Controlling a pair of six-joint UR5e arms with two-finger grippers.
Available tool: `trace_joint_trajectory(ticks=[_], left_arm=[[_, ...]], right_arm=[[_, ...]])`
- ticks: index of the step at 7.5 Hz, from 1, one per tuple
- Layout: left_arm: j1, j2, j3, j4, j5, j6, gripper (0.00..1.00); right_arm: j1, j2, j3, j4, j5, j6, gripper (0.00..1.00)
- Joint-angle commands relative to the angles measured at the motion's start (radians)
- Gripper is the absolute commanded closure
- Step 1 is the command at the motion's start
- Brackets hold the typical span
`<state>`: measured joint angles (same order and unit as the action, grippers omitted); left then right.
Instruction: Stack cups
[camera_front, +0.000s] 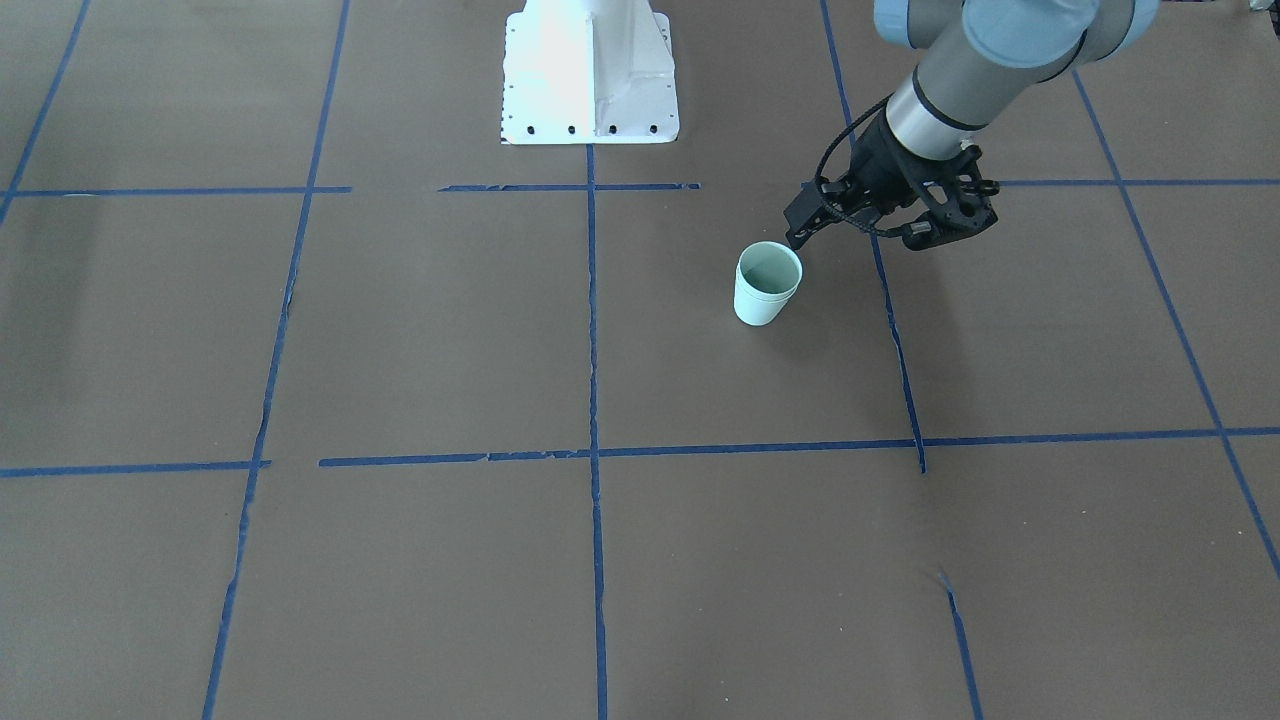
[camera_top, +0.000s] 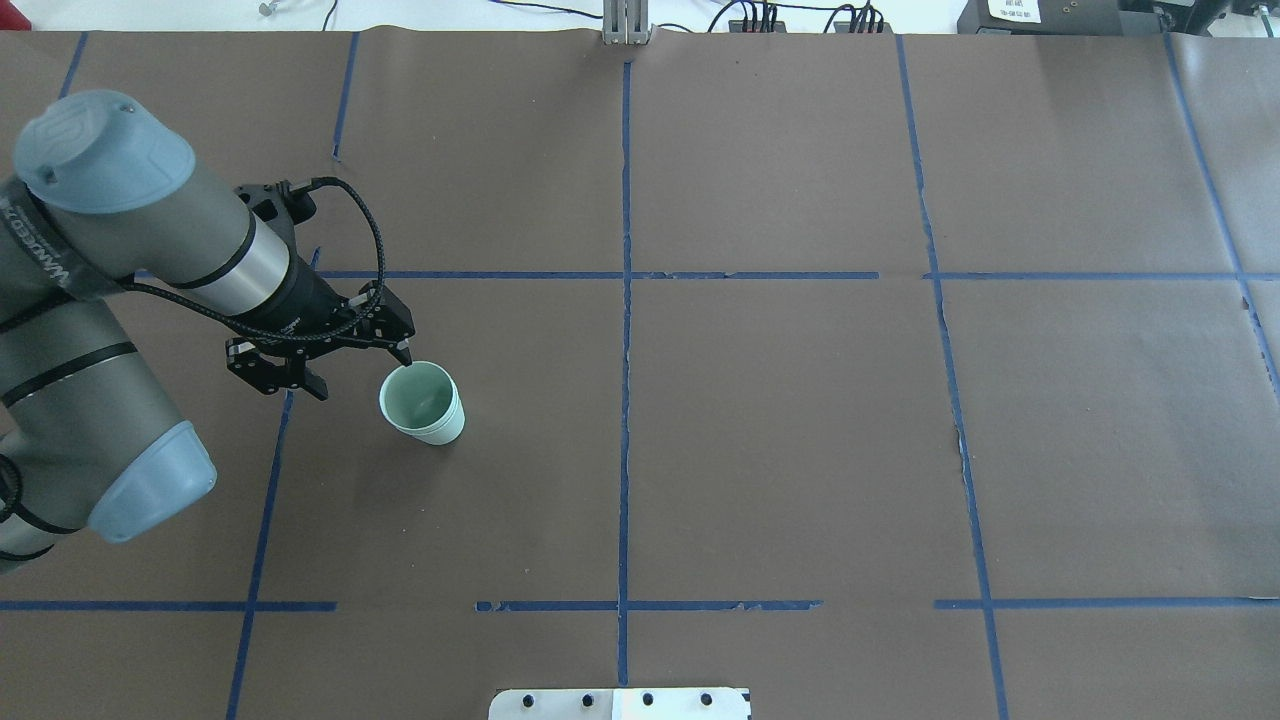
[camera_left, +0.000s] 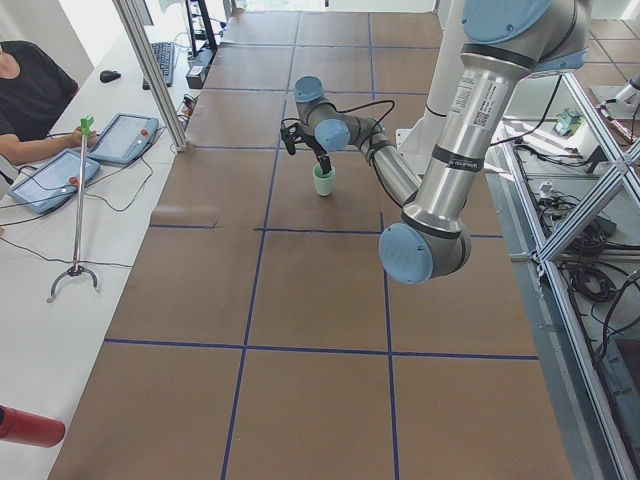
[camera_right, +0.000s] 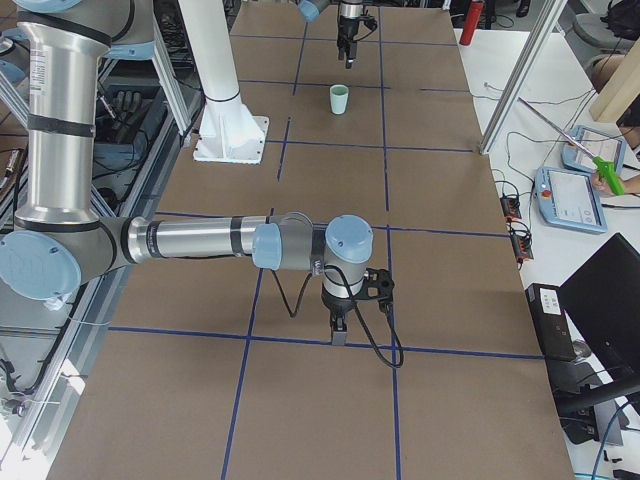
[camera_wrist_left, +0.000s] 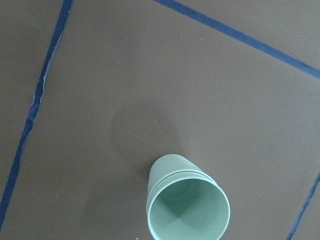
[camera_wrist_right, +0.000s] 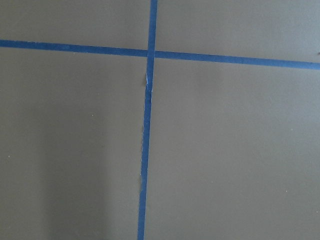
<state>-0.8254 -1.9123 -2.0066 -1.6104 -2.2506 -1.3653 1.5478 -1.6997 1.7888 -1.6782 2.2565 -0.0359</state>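
Note:
Two pale mint-green cups (camera_front: 766, 290) stand nested, one inside the other, upright on the brown table. The stack shows in the overhead view (camera_top: 425, 405), in the left wrist view (camera_wrist_left: 187, 205) with a double rim line, and small in both side views (camera_left: 323, 180) (camera_right: 339, 98). My left gripper (camera_top: 360, 370) (camera_front: 855, 238) is open and empty. It hovers just beside the stack on the robot's left, with one fingertip (camera_top: 403, 355) close to the rim. My right gripper (camera_right: 338, 330) shows only in the exterior right view, high over a tape crossing far from the cups. It is empty, but I cannot tell whether it is open or closed.
The table is covered in brown paper with a grid of blue tape lines (camera_top: 625, 300). The robot's white base plate (camera_front: 590, 75) stands at the table's robot side. Operators, tablets and cables lie off the table's far edge (camera_left: 60, 170).

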Motion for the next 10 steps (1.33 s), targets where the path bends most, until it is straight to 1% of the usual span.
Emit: trace_joint_trajectory(ticks=[1, 3, 4, 5, 6, 7, 8, 9, 10], left_arm=[[-0.098, 0.063, -0.011, 0.001, -0.003, 0.247, 0.00], [-0.243, 0.139, 0.018, 0.003, -0.012, 0.610, 0.00], [-0.315, 0.185, 0.034, 0.001, -0.015, 0.761, 0.00], [-0.412, 0.211, 0.075, 0.001, -0.041, 0.895, 0.00], [-0.534, 0.246, 0.130, 0.006, -0.087, 1.045, 0.00], [-0.607, 0.290, 0.191, 0.007, -0.095, 1.156, 0.00], [-0.680, 0.298, 0.272, 0.009, -0.093, 1.252, 0.00], [-0.725, 0.318, 0.320, 0.010, -0.093, 1.314, 0.00], [-0.742, 0.363, 0.330, 0.009, -0.090, 1.374, 0.00]], right_arm=[[0.000, 0.000, 0.001, -0.002, 0.000, -0.001, 0.00], [0.000, 0.000, 0.000, 0.000, 0.000, -0.001, 0.00], [0.000, 0.000, 0.000, 0.000, 0.000, -0.001, 0.00], [0.000, 0.000, 0.000, -0.002, 0.000, -0.001, 0.00], [0.000, 0.000, 0.000, -0.002, 0.000, -0.001, 0.00], [0.000, 0.000, 0.000, 0.000, 0.000, -0.001, 0.00], [0.000, 0.000, 0.000, 0.000, 0.000, -0.001, 0.00], [0.000, 0.000, 0.000, -0.002, 0.000, -0.001, 0.00], [0.000, 0.000, 0.000, -0.002, 0.000, -0.001, 0.00]])
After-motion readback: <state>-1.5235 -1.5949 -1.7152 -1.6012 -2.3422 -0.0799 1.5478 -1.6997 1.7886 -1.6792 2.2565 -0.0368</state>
